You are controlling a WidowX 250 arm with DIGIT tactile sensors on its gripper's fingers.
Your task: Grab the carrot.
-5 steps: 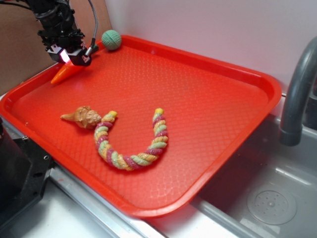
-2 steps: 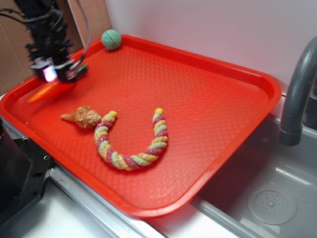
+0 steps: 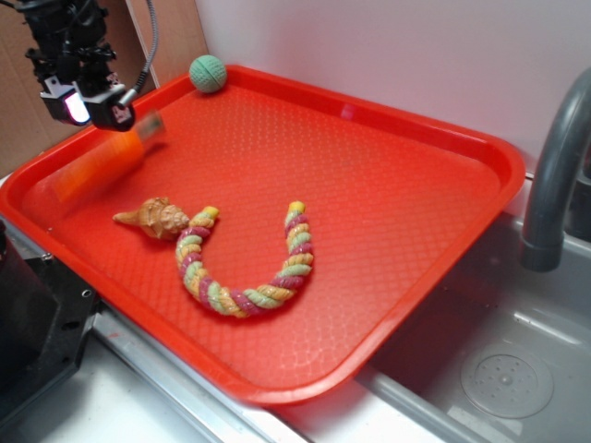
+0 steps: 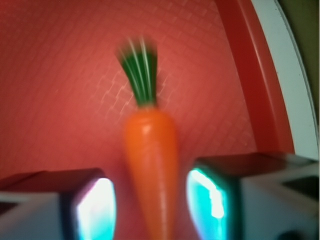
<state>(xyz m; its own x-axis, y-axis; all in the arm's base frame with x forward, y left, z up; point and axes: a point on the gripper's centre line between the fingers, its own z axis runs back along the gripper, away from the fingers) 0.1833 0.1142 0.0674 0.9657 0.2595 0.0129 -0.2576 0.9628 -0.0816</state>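
Two views to go on, ext and wrist. We see the gripper (image 3: 92, 106) up at the far left corner of the red tray (image 3: 388, 138), and the carrot (image 3: 102, 166) as an orange smear just below it, blurred, so we can't tell from the ext cam whether it hangs or lies on the tray. Wrist cam is clearer: the carrot (image 4: 152, 165) sits between the two fingers (image 4: 95, 210), pointed end toward the cam, green stem end away, over the tray floor (image 4: 50, 75). Jaws stand apart w/ a gap showing each side of the carrot, the right gap slimmer; no pad looks pressed on it, so we judge no firm clamp yet, tho blur makes contact hard to rule out.

Progress, as we judge it: approach and lining-up done, carrot centred btwn the fingers. Left to do: squeeze on the body and lift clear.

Other stuff well apart from the action: tan cone toy (image 3: 152, 217) touching one end of the twisted rope toy (image 3: 249, 268) mid-tray, green ball (image 3: 208, 74) at the far edge
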